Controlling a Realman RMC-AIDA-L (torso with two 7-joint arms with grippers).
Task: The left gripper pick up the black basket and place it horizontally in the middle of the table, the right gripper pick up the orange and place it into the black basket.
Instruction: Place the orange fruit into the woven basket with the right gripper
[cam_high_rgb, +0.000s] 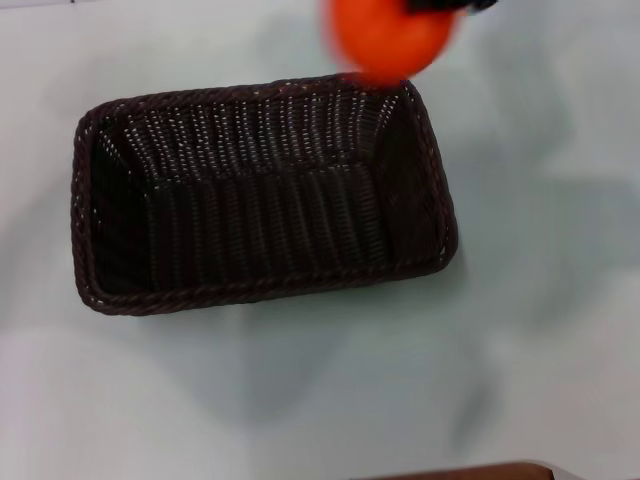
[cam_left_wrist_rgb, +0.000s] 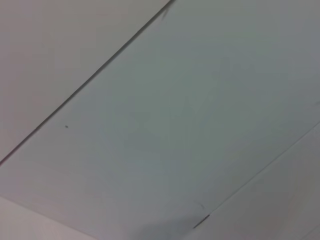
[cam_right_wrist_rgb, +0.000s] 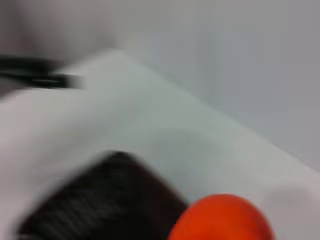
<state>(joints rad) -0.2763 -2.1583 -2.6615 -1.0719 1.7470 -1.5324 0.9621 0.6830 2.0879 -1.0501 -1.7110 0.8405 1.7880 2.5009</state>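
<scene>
The black basket (cam_high_rgb: 260, 195) lies lengthwise across the middle of the white table (cam_high_rgb: 320, 400), open side up and empty. The orange (cam_high_rgb: 388, 35) hangs in the air over the basket's far right corner, blurred by motion. My right gripper (cam_high_rgb: 440, 6) shows only as a black part at the top edge of the head view, closed on the orange from above. The right wrist view shows the orange (cam_right_wrist_rgb: 220, 217) next to a corner of the basket (cam_right_wrist_rgb: 105, 200). My left gripper is out of view; its wrist view shows only bare white surface.
A brown object with a rounded end shows at the near side. White tabletop surrounds the basket on all sides. A dark blurred object (cam_right_wrist_rgb: 35, 75) lies far off in the right wrist view.
</scene>
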